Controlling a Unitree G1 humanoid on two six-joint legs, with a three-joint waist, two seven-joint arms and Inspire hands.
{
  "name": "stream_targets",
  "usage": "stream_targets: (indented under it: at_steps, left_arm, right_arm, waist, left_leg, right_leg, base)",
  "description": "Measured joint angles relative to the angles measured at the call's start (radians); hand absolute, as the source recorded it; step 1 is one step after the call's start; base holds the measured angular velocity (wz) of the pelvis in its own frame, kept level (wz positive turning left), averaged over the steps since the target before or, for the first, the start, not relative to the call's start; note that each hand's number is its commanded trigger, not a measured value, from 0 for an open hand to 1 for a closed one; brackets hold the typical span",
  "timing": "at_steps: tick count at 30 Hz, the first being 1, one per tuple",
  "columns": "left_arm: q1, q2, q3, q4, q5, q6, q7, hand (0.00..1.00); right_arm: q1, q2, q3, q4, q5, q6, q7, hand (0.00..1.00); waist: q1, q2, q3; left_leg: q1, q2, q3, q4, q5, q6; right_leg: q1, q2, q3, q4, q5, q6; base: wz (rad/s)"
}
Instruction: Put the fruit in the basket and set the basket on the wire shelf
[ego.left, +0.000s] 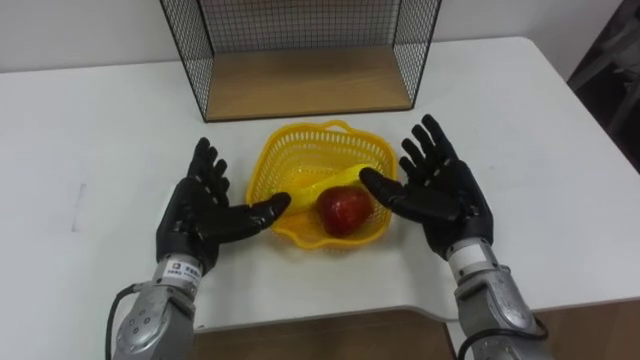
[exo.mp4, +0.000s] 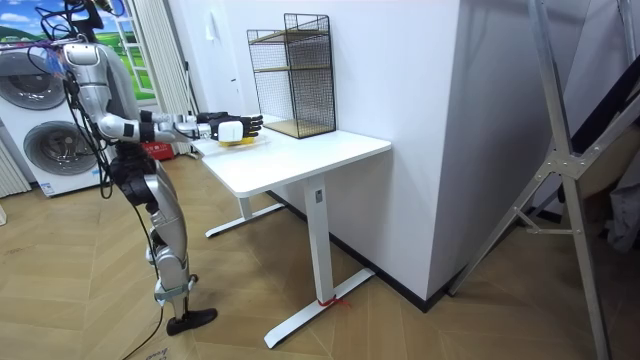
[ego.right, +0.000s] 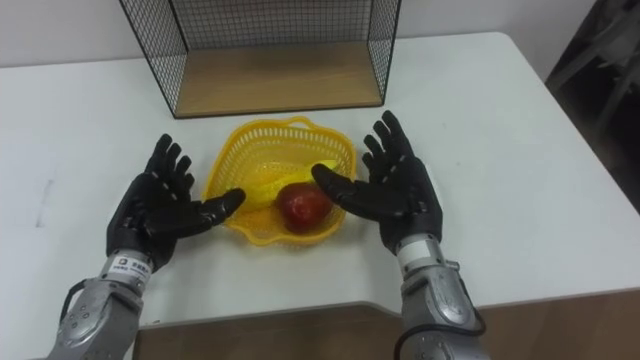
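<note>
Now the basket (ego.left: 285, 150) sits loaded between your hands — both spread, holding nothing.
The apple (ego.left: 343, 210) and banana (ego.left: 308, 190) lie inside; your left hand (ego.left: 200, 215) flanks its left, your right hand (ego.left: 440, 190) its right, thumbs by the rim, the right slightly nearer. Straight beyond, on the white table (ego.left: 90, 130), stands the wire shelf (ego.left: 300, 80) — open toward you.

The wire shelf (ego.left: 300, 80) is cut off at the 12 o'clock edge. In the basket (ego.left: 272, 165), the apple (ego.left: 343, 210) hides part of a yellow fruit (ego.left: 312, 189). The room view shows both too small to tell.
</note>
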Motion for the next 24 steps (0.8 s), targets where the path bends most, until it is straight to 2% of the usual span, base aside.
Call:
stream_targets:
  at_steps: [6,21,24]
  left_arm:
    - [0.000,-0.001,0.001,0.005,0.000,0.003,0.000,0.00]
    - [0.000,-0.001,0.002,0.004,0.000,0.003,0.000,0.00]
    - [-0.002,0.001,0.001,0.004,0.000,0.003,0.000,0.00]
  right_arm:
    - [0.000,0.000,0.000,0.000,0.003,0.000,-0.001,0.00]
    - [0.000,0.004,0.003,0.000,-0.010,0.000,-0.002,0.00]
    - [0.000,0.000,0.022,0.000,-0.012,0.000,-0.020,0.00]
  waist:
    - [0.000,0.005,-0.0026]
    - [0.001,0.003,-0.0025]
    - [0.000,-0.002,-0.0015]
  left_leg:
    - [0.001,0.000,0.000,0.000,0.000,0.000]
    - [0.001,0.000,0.008,-0.001,0.000,0.000]
    - [0.001,0.000,0.009,-0.001,0.000,0.000]
  right_leg:
    - [0.000,0.000,0.001,0.000,0.000,0.000]
    - [-0.004,0.001,0.008,0.000,0.000,0.000]
    - [-0.005,0.001,0.008,0.000,0.000,0.000]
  base:
    - [0.00]
    - [-0.01]
    - [-0.01]
